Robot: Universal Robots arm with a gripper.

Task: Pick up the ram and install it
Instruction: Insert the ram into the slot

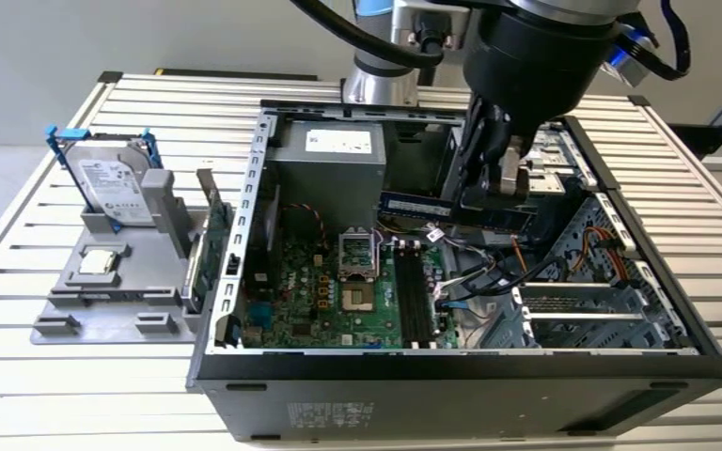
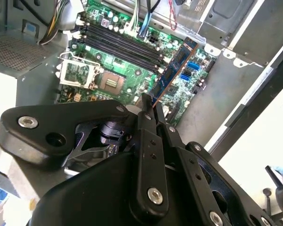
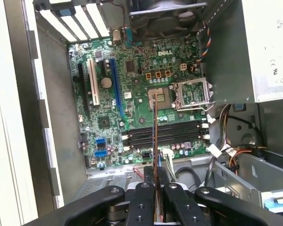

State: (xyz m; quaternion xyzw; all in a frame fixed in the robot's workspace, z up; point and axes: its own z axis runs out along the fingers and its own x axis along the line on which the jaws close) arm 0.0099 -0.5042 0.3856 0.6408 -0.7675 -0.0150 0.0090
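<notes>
The gripper (image 1: 502, 193) is reaching down into the open computer case (image 1: 462, 362), which is lying on its side in the middle of the bench (image 1: 35, 376). Its two fingers are clamping tightly on the ram (image 1: 417, 205), pinching the stick near its middle so that it is jutting out on both sides of them. The ram is hanging in the air inside the case, above the motherboard (image 1: 323, 291) and apart from it, with its long side roughly level. It is hovering near the power supply (image 1: 330, 155), over the end of the black memory slots (image 1: 414, 301) and beside the CPU socket (image 1: 356, 254).

In the second wrist view the ram (image 2: 177, 63) is sticking out past the gripper (image 2: 148, 110), crossing above the slots (image 2: 118, 44) at an angle. In the first wrist view the ram (image 3: 155, 136) is showing edge-on as a thin line between the closed fingers (image 3: 172, 190).

Toward the bench's edge on the exterior view's left, a grey holder (image 1: 98, 291) is carrying a hard drive (image 1: 113, 183) with blue rails. A green expansion card (image 1: 214, 240) is standing upright just beside the case wall.
</notes>
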